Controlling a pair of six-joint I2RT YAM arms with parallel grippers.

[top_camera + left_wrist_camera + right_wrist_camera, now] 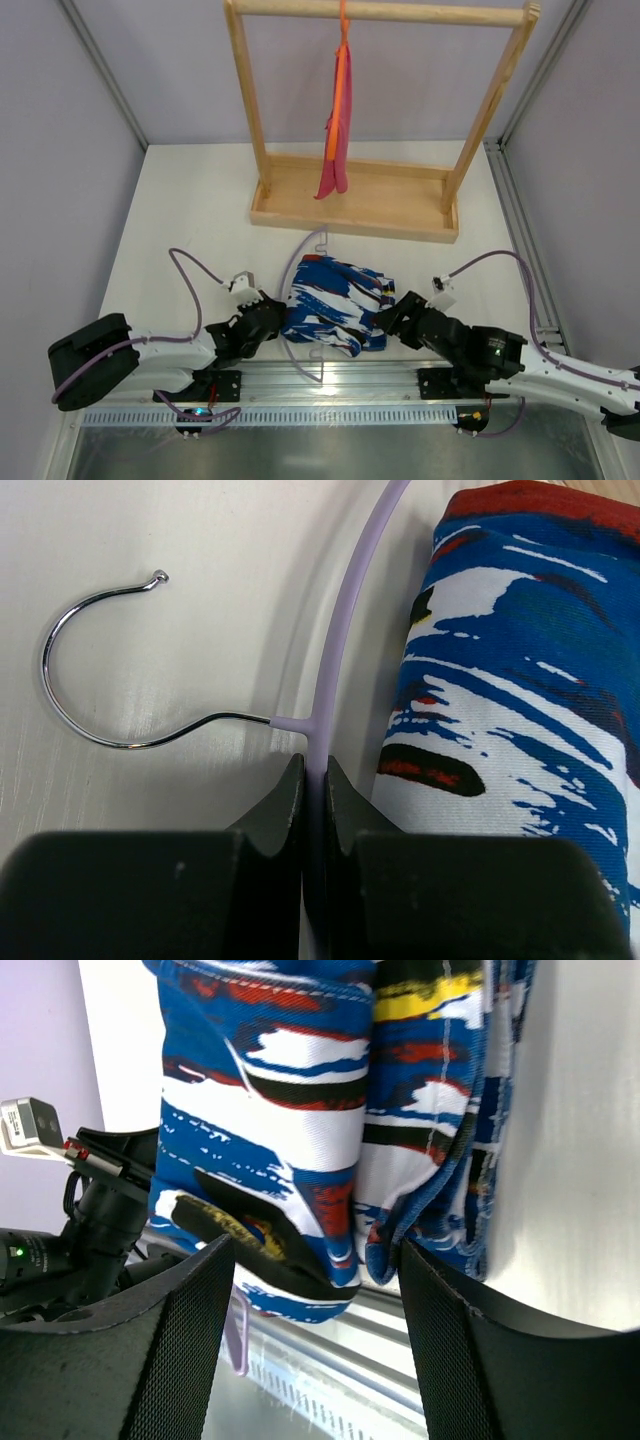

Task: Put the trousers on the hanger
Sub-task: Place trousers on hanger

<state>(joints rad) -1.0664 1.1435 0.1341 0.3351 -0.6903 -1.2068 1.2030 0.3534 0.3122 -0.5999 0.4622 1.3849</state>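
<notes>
The left jaws are clamped on the lilac hanger (338,650), with its silver hook (46,665) just ahead to their left. The right jaws stand open, and the folded edge of the trousers (300,1150) lies in their gap. The trousers lie bunched on the table (200,200) between both jaws. A wooden rack (355,210) stands beyond.

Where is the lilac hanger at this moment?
The hanger lies on the table near the front edge, left of centre in the top view, along the left side of the trousers, its bar pinched in the left gripper.
</notes>
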